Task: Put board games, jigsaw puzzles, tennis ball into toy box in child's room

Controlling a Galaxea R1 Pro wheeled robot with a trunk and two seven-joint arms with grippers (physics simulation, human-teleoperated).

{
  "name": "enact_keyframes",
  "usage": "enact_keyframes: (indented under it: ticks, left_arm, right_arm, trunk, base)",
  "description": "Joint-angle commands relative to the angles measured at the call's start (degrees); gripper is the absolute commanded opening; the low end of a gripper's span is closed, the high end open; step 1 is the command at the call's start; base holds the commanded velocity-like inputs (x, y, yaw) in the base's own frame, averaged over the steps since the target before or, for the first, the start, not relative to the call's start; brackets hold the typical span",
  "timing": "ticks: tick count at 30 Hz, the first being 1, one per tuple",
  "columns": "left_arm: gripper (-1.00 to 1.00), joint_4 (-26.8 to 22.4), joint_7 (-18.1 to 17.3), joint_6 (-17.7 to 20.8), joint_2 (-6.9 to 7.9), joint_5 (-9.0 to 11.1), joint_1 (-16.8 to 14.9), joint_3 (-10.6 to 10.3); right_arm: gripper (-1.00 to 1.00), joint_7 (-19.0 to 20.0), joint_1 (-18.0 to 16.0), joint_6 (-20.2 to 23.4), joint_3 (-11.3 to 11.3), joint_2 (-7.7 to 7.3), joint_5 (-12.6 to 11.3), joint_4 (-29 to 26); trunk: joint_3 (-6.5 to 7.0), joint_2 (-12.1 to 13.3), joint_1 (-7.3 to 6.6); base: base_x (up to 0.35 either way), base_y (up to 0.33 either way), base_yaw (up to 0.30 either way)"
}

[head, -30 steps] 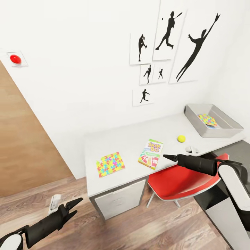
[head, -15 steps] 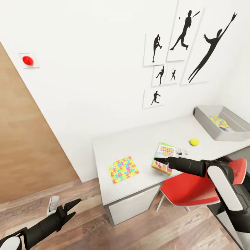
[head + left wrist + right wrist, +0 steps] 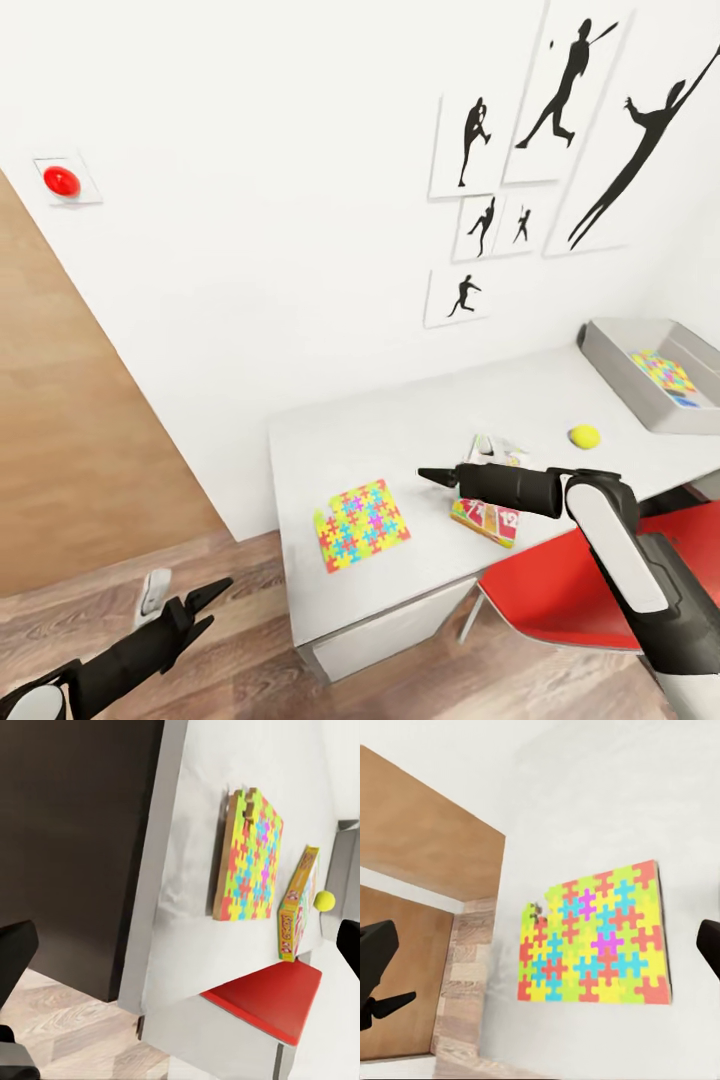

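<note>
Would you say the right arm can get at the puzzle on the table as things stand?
Probably yes: the right gripper is open above the table, pointing toward the puzzle, which lies flat with bare tabletop between them.

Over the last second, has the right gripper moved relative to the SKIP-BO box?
Yes. The right gripper has crossed over the SKIP-BO box toward the jigsaw puzzle on the table.

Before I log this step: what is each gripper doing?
Left gripper: open, empty, low over the floor.
Right gripper: open, empty, above the table, pointing toward the jigsaw puzzle.
</note>
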Motion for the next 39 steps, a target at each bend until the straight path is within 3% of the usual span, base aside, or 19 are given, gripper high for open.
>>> enact_keyframes:
  ticks: [1, 15, 39]
  left_arm:
    - [1.00, 0.0, -0.2, 0.2, 0.00, -0.1, 0.0, 0.1]
    - [1.00, 0.1, -0.1, -0.3, -0.23, -2.1, -0.4, -0.1]
    - [1.00, 0.1, 0.0, -0.4, -0.26, -2.3, -0.6, -0.3]
  right_arm:
    - [1.00, 0.6, -0.1, 0.1, 0.0, -0.02, 0.6, 0.0]
    - [1.00, -1.7, -0.1, 0.1, 1.5, 1.29, 0.7, 2.2]
    - [1.00, -3.0, 0.3, 0.1, 2.3, 1.55, 0.5, 1.9]
  trunk:
    - [-0.09, -0.1, 0.04]
    - [-0.09, -0.1, 0.04]
    - [-0.09, -0.1, 0.04]
  base:
    - [0.097, -0.026, 0.199]
    - [0.036, -0.010, 0.201]
    - [-0.010, -0.018, 0.027]
